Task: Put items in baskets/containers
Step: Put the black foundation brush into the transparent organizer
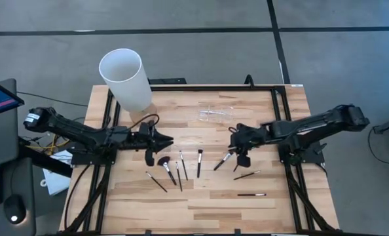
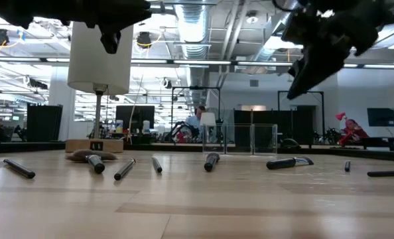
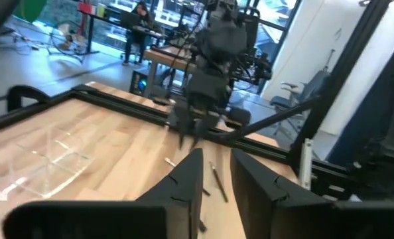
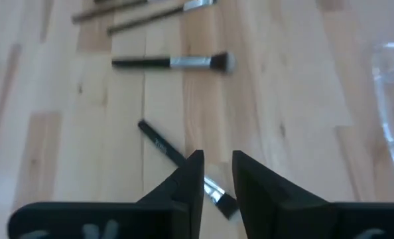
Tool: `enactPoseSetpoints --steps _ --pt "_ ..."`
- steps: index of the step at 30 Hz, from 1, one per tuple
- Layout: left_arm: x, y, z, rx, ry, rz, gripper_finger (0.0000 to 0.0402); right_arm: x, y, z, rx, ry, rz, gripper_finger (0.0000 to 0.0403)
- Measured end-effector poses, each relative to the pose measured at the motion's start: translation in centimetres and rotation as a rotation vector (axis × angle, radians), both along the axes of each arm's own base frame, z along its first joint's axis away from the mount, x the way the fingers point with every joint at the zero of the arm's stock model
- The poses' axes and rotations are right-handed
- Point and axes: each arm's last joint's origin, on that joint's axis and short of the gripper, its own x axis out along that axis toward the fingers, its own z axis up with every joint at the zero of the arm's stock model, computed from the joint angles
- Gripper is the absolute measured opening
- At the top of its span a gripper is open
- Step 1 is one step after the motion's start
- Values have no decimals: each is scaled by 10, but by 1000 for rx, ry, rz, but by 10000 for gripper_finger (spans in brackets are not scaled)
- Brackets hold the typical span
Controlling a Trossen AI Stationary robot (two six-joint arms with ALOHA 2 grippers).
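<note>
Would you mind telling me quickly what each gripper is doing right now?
Left gripper: fingers slightly apart, holding nothing, above the wooden table.
Right gripper: fingers slightly apart, empty, over a dark-handled makeup brush.

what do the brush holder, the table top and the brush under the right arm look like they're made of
Brush holder: clear glossy plastic, probably acrylic; the wood shows through it.
Table top: pale wood planks with visible grain and seams, smooth finish.
Brush: dark matte handle, likely plastic or painted wood, with a shiny silver ferrule that looks like metal.
</note>
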Motion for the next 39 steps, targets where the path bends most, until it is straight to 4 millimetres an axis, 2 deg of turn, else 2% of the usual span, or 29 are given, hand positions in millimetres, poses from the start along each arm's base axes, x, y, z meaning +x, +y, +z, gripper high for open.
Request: enactPoseSetpoints --steps 7,15,22,27,30,39 --pt "1 6 1 46 -4 29 82 13 2 -20 -53 83 86 80" --pt "2 14 7 104 -57 69 83 38 4 -40 -113 216 179 154" --pt "2 26 11 188 -91 133 82 43 4 -59 -143 348 231 191" --pt "0 35 18 203 -135 181 82 44 7 -69 -143 390 241 185" --pt "1 35 17 207 -129 152 82 45 9 -74 -142 412 245 174" --pt "1 32 15 203 -124 101 82 43 10 -75 -94 436 155 104"
